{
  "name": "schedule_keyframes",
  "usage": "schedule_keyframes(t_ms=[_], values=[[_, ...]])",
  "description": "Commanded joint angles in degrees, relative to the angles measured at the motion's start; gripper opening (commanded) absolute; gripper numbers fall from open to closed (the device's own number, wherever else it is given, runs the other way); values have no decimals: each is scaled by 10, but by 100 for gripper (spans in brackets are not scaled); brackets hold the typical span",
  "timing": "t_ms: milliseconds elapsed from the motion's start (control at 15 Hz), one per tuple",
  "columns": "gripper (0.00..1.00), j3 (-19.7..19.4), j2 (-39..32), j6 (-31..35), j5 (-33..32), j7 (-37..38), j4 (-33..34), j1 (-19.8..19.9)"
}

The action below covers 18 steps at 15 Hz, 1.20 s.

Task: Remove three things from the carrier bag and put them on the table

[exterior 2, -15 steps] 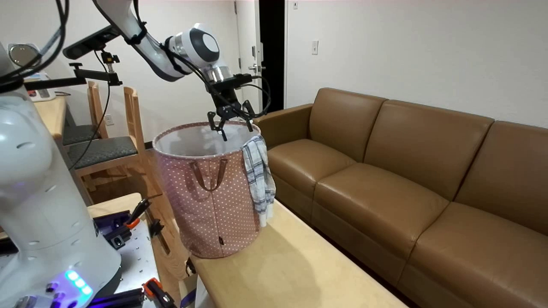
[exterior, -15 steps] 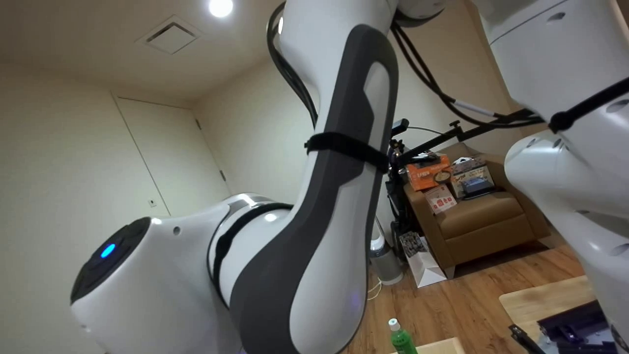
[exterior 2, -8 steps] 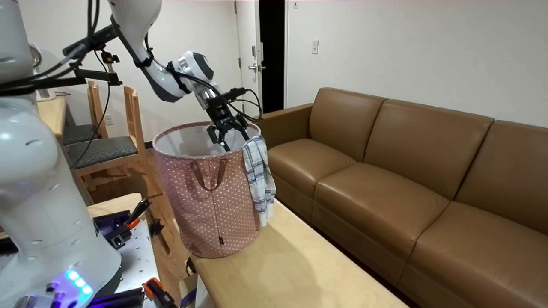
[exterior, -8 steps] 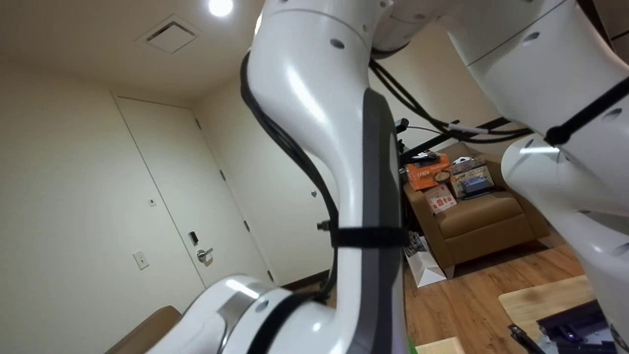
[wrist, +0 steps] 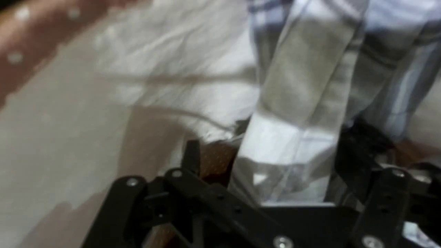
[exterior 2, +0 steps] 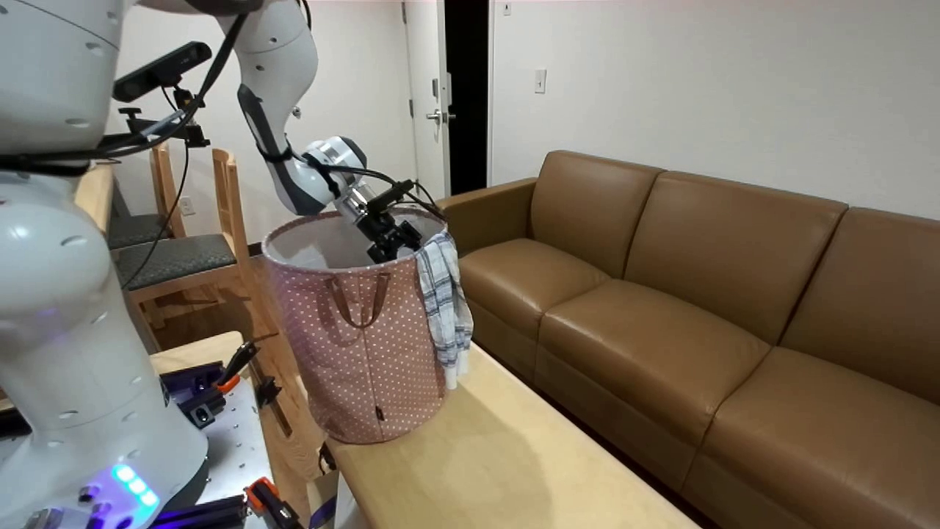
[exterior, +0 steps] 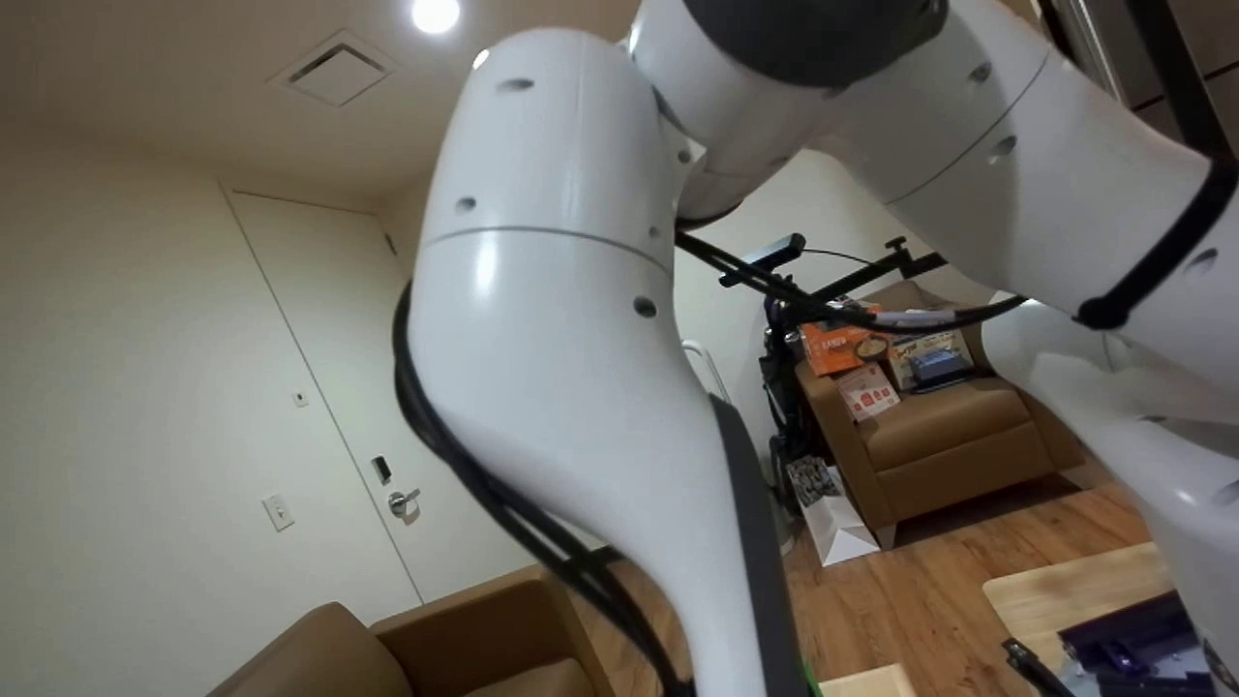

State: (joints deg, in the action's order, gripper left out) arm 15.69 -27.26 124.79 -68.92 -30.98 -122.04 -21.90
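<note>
Wrist view: gripper (wrist: 275, 148) comes in from the bottom edge, fingers (wrist: 191, 156) parted wide; a strip of plaid cloth (wrist: 303, 103) hangs down between them, with a visible gap on its left side; on its right, contact cannot be told. Pale inner wall of the dotted fabric bag (wrist: 65, 113) fills the left of the frame, pink spotted rim at upper left. Low centre, a brown patch (wrist: 217, 158), blurred, kind unclear. In an exterior view, same bag stands upright, left of centre, on a light wooden table (exterior 2: 507, 470). White arm (exterior 2: 275, 70) descends from the upper left; gripper tilted, reaching into the bag's mouth toward its right side, fingertips hidden. Plaid cloth draped over the rim there, part of it down the outside. Brown sofa (exterior 2: 661, 294) across the right half; wooden chairs (exterior 2: 180, 253) at left. In an exterior view, the arm bends through the middle of the frame, sofa at bottom left of centre, door (exterior: 348, 310) at left. Brown armchair (exterior: 953, 436) at right bears an orange packet (exterior: 832, 350); white paper sack (exterior: 840, 534) on the floor just beside it.
</note>
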Motion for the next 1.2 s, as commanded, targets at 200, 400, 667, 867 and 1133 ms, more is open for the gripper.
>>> schedule_keyframes(t_ms=[200, 400, 667, 867, 1133], values=[[100, 6, -63, 95, -40, -16, 45, 27], [100, 8, -73, 147, -52, -46, 48, 34], [100, 9, -77, 182, -47, -89, 48, 33], [100, 5, -69, 166, -39, -67, 43, 28], [100, 5, -64, 189, -39, -56, 33, 38]])
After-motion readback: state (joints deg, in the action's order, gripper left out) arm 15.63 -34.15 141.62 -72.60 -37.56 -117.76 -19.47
